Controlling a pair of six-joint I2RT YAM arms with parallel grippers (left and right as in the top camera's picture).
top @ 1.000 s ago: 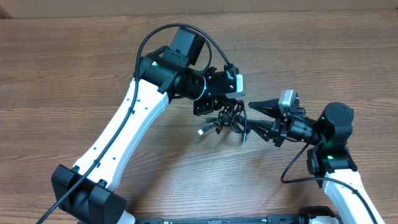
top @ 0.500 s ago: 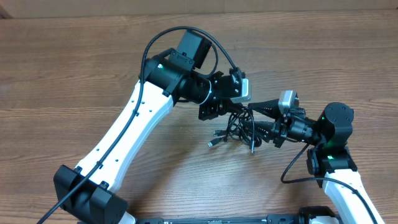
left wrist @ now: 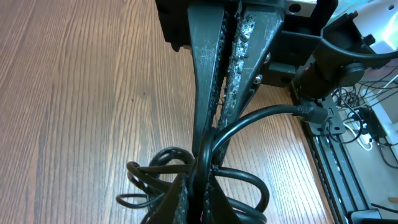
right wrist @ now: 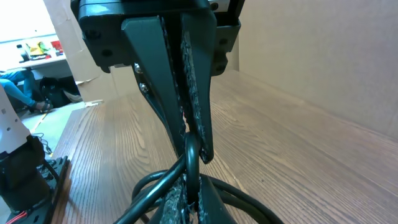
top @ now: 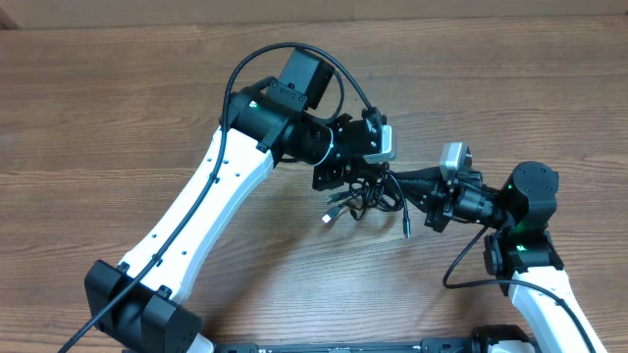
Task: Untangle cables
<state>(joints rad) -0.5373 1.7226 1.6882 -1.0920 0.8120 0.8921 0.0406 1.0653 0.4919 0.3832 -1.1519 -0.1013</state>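
Note:
The cables (top: 361,201) are a small bunch of thin black loops hanging well above the wooden table (top: 118,108), between the two grippers. A silver-tipped plug (top: 331,218) dangles at the left and another end (top: 405,231) hangs at the right. My left gripper (top: 371,175) is shut on a strand at the top of the bunch. My right gripper (top: 394,178) meets it tip to tip and is shut on the same bunch. In the left wrist view the cables (left wrist: 163,180) loop round my gripper (left wrist: 200,202). In the right wrist view the strands loop below my gripper (right wrist: 189,202).
The right arm's base (top: 525,211) stands at the right, with its own thick black cable (top: 461,270) curving below it. The left arm (top: 211,211) stretches diagonally from the lower left. A black rail (top: 343,345) runs along the front edge.
My right gripper has shut on the cable bunch, where one second ago its fingers stood apart. The left gripper moved right with the cables, and the loose ends have swung.

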